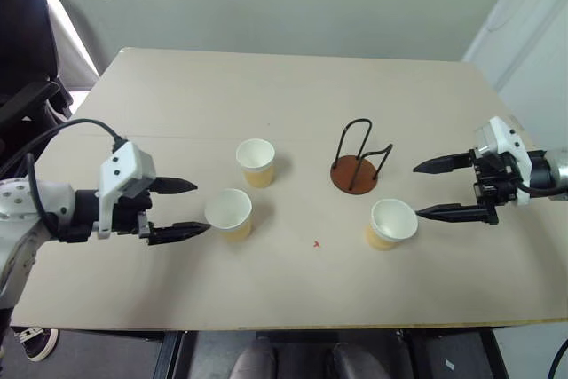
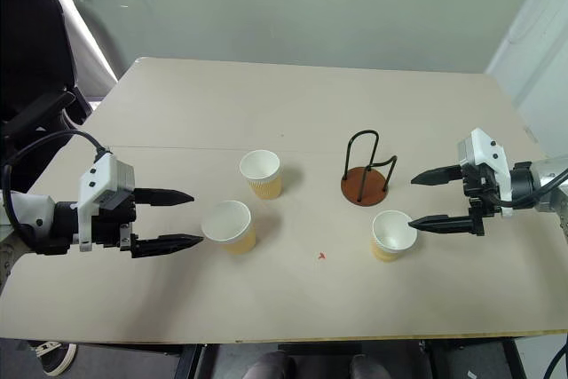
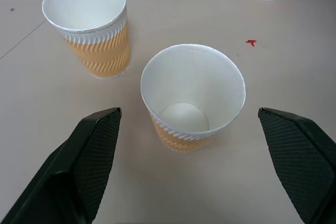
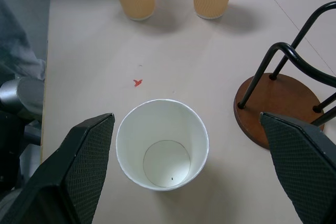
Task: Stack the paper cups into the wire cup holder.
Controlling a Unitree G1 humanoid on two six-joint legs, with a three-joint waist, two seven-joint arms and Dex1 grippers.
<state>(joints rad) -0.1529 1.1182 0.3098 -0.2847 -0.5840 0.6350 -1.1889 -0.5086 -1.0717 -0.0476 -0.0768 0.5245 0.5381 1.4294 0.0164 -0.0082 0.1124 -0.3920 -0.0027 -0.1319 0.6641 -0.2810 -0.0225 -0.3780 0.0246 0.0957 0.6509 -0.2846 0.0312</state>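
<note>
- Three paper cups stand upright on the table, mouths up, long axes vertical: one at centre, one lower left of it, one at lower right of centre.
- Right of the centre cup stands the wire cup holder, its brown disc flat, its black loops rising straight up, nothing in it.
- Left gripper sits at the left of the frame, fingers spread wide, holding nothing, tips pointing right at the lower-left cup, which lies just beyond them.
- Right gripper reaches in from the right edge, fingers also spread and bare, tips pointing left, the lower one just beside the lower-right cup's rim.
- Open tabletop runs across the whole upper half and along the near edge; a small red mark lies between the two lower cups.
- Holder and lower-right cup are near each other but apart.
</note>
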